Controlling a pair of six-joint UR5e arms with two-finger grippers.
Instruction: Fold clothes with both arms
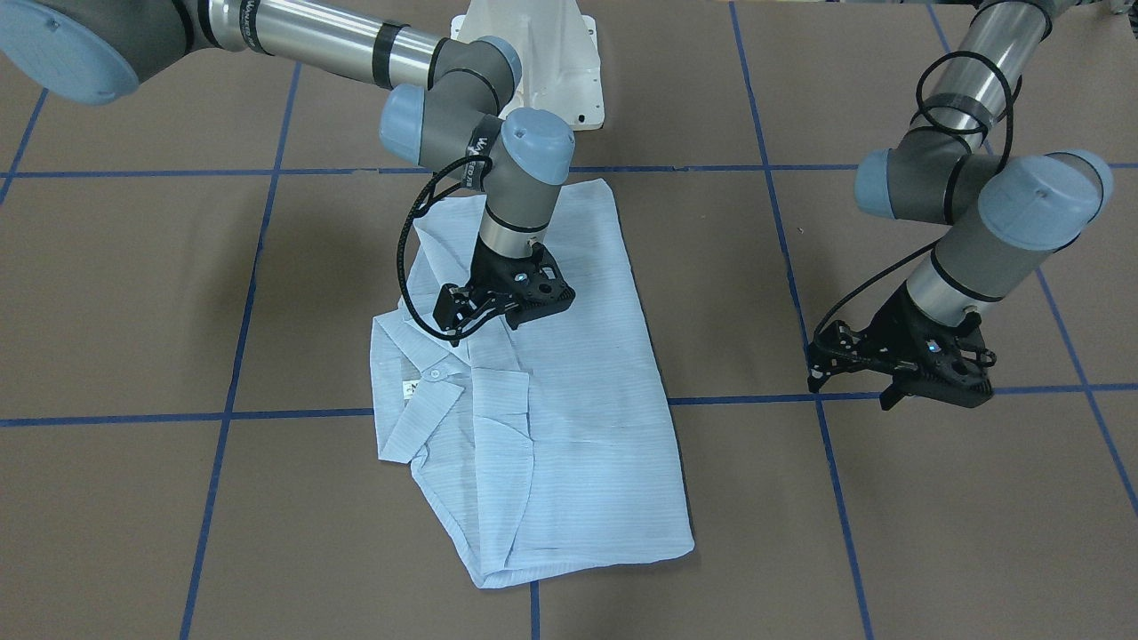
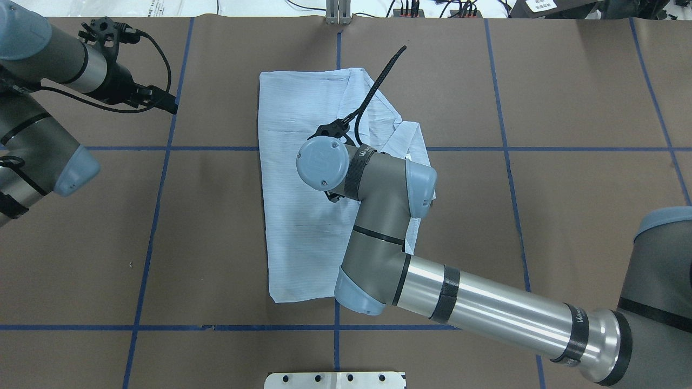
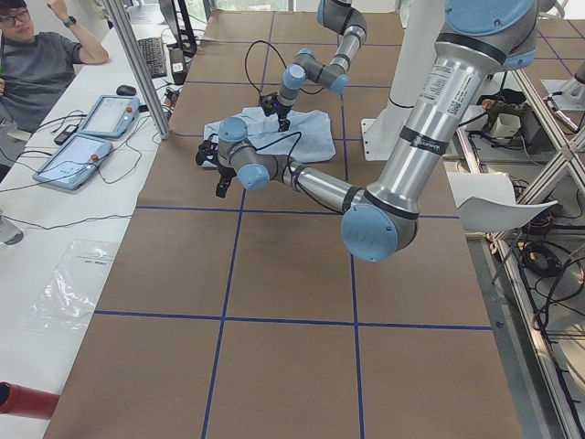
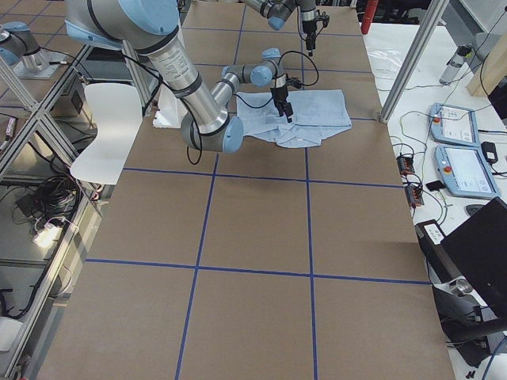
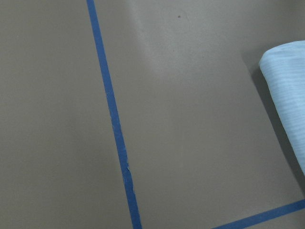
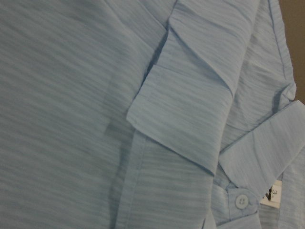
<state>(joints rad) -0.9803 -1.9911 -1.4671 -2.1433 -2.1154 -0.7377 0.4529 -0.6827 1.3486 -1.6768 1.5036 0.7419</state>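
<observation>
The pale blue striped shirt (image 1: 569, 400) lies folded into a long rectangle on the brown table, collar (image 1: 418, 400) and a white button (image 6: 241, 201) facing up. My right gripper (image 1: 538, 313) hovers just over its upper chest, jaws apparently open, with no cloth in them; the wrist hides it in the overhead view. In the right wrist view the shirt (image 6: 71, 95) fills the frame. My left gripper (image 1: 933, 396) hangs open above bare table, well off to the side of the shirt (image 2: 297, 216), and holds nothing. Only a corner of the shirt (image 5: 286, 86) shows in the left wrist view.
Blue tape lines (image 1: 889, 391) mark a grid on the brown table. The white pedestal base (image 1: 542, 62) stands at the robot's side of the shirt. A person (image 3: 37, 64) sits by control tablets (image 3: 91, 128) beyond the far edge. A metal plate (image 2: 335, 380) lies at the near edge.
</observation>
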